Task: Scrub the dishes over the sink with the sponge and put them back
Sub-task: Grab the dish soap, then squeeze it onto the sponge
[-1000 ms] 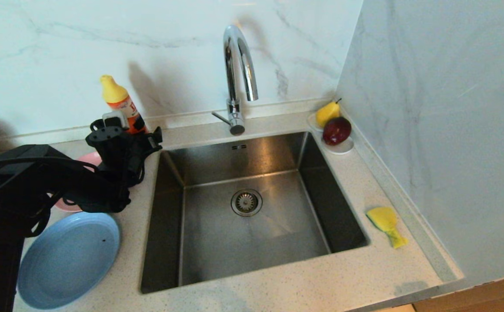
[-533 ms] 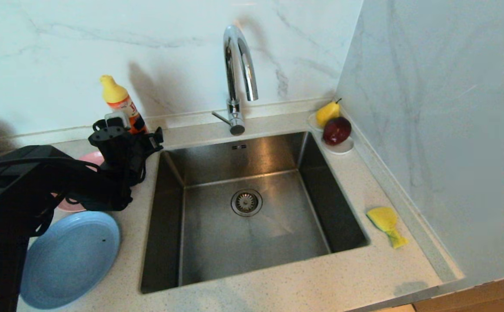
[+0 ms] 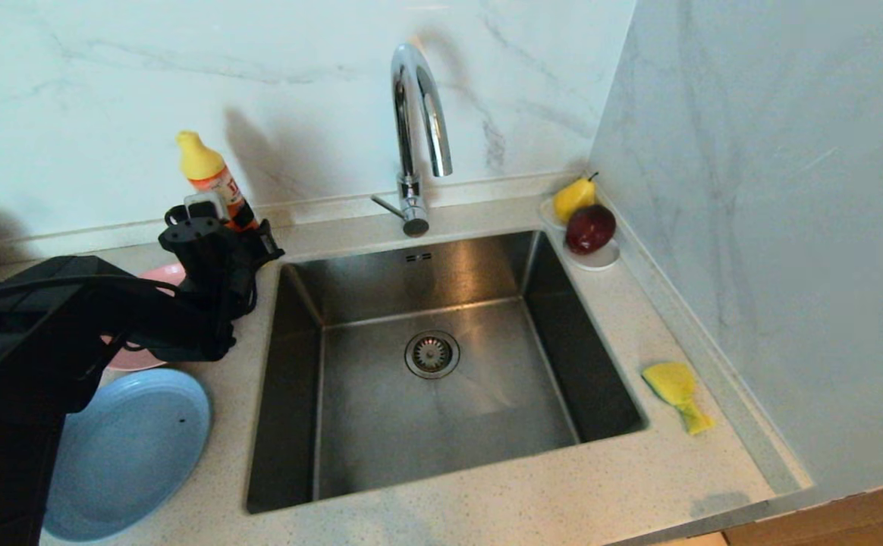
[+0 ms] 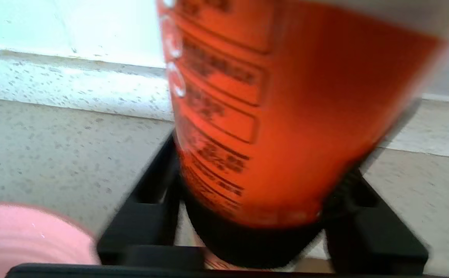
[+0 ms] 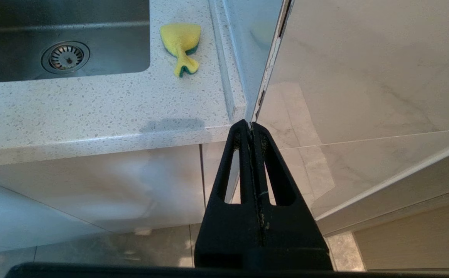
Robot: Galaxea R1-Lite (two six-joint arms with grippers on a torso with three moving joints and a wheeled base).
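Left gripper [image 4: 247, 216]: I see its two black fingers [image 4: 147, 208] one on each side of the orange bottle [image 3: 214, 182], low on its body; whether they press it I cannot tell.
Right gripper [image 5: 252, 133]: parked higher than the counter, just past its front edge, fingers pressed together, holding nothing.
Pink plate [image 3: 172, 274]: on the counter [image 3: 487, 493] left of the sink [image 3: 426, 425], mostly hidden under my left arm.
Blue plate [image 3: 130, 455]: nearer me, left of the sink.
Sponge [image 3: 675, 390]: on the counter right of the sink.
Bowl: I cannot see it.
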